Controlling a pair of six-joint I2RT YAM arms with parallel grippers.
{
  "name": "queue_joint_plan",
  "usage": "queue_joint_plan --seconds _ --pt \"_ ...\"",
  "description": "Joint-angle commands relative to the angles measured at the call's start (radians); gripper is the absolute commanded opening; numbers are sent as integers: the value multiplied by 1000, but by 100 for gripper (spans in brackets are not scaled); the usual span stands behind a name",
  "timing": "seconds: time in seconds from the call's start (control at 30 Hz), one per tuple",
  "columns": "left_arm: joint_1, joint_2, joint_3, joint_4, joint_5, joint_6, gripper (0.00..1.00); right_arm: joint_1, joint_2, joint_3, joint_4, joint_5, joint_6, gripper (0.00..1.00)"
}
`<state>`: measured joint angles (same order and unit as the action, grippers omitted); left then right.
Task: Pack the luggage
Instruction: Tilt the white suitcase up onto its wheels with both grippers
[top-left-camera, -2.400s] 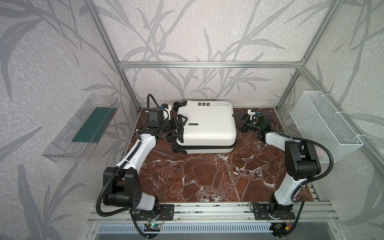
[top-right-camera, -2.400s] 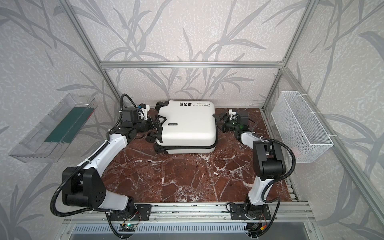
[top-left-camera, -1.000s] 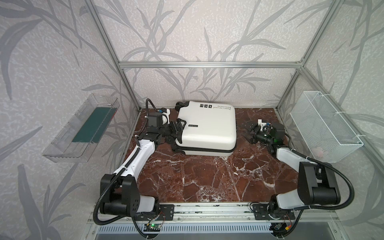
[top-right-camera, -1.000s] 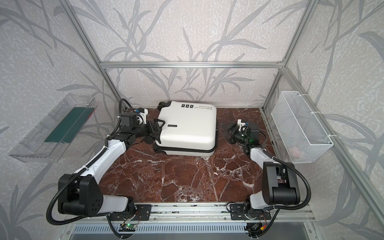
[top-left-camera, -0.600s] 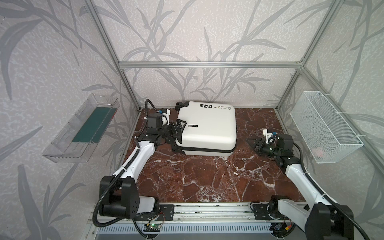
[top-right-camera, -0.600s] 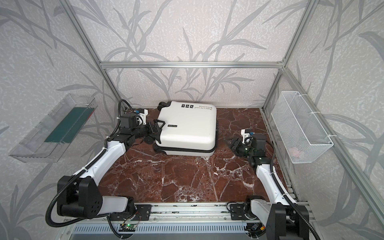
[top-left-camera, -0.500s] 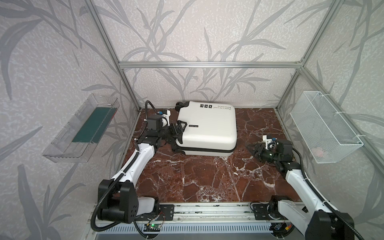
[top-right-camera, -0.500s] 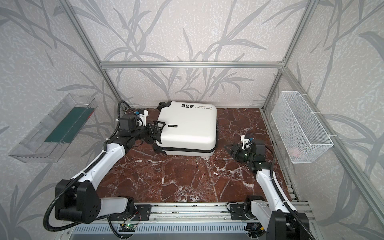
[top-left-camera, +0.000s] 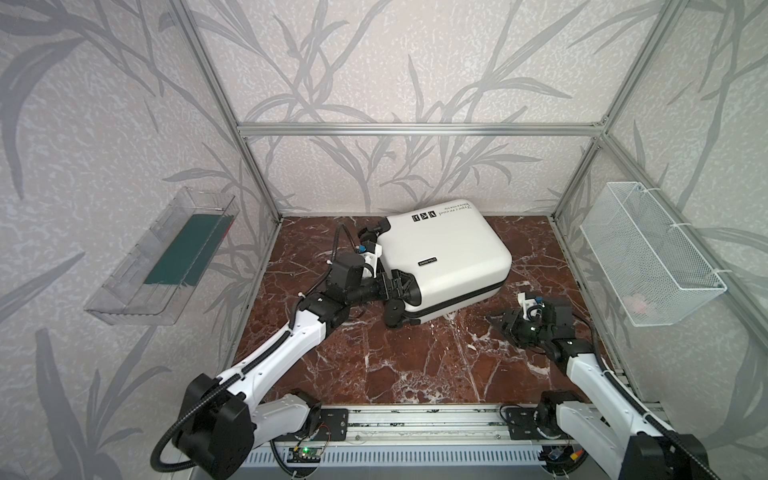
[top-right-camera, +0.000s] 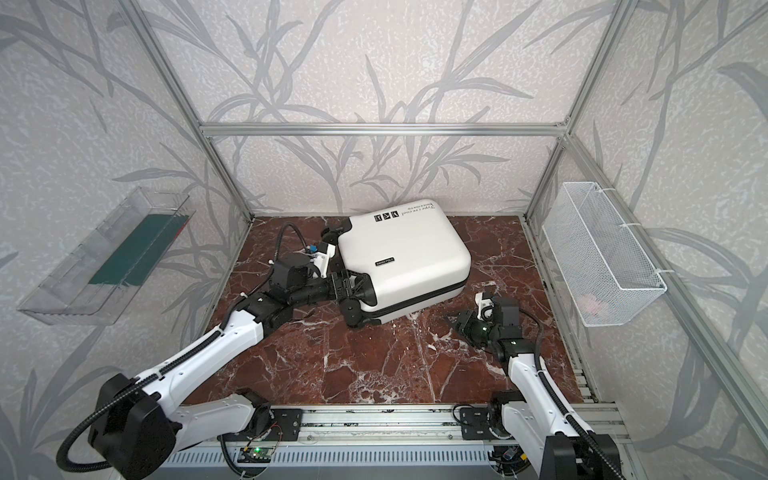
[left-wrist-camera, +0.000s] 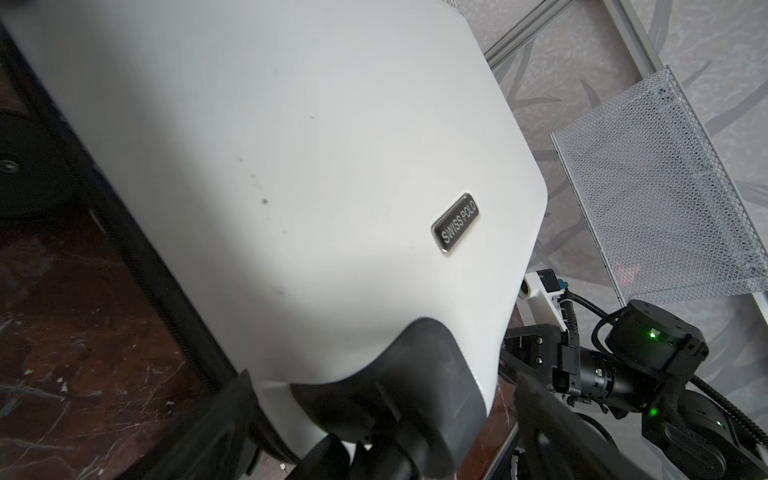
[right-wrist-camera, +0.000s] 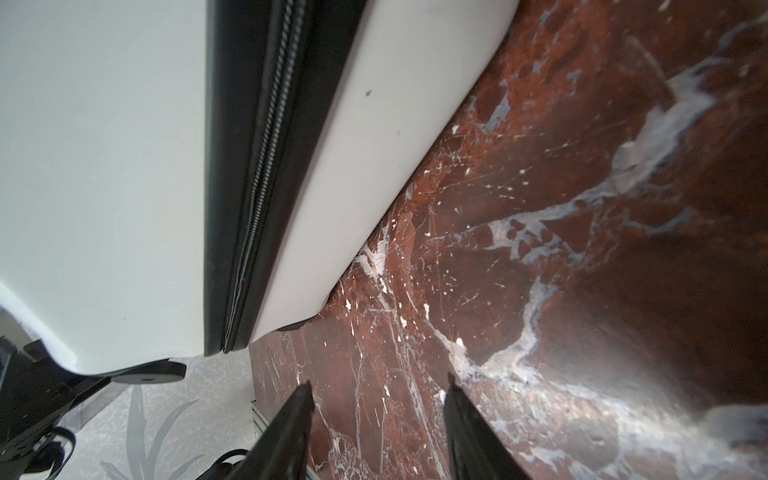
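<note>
right gripper sits low over the red-brown marble table, jaws parted with nothing between them, near the side of the small white hard-shell luggage but not touching it. left gripper is spread wide astride the luggage's black wheel corner, can't tell if it presses. luggage lies flat, closed, skewed, toward the back middle of the table. white wire mesh basket hangs on the right wall, clear plastic tray on the left wall.
</note>
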<state>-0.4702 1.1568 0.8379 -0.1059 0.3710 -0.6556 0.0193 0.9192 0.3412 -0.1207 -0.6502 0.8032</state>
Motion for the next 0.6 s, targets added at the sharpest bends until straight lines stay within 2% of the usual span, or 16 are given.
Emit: queue_joint_plan --seconds 0.0,0.07,0.1,0.37,0.57 --pt "14 -75 57 -135 -213 12 99 4 39 23 43 49 2 51" --pt "31 -78 95 -191 -283 43 99 4 69 34 62 70 6 50" --pt "50 -70 113 -202 -281 51 99 4 83 39 73 80 7 50" --pt "194 99 333 -243 -180 141 99 4 234 99 194 156 46 45" --pt "262 271 527 -261 -120 229 99 4 384 163 290 173 84 42"
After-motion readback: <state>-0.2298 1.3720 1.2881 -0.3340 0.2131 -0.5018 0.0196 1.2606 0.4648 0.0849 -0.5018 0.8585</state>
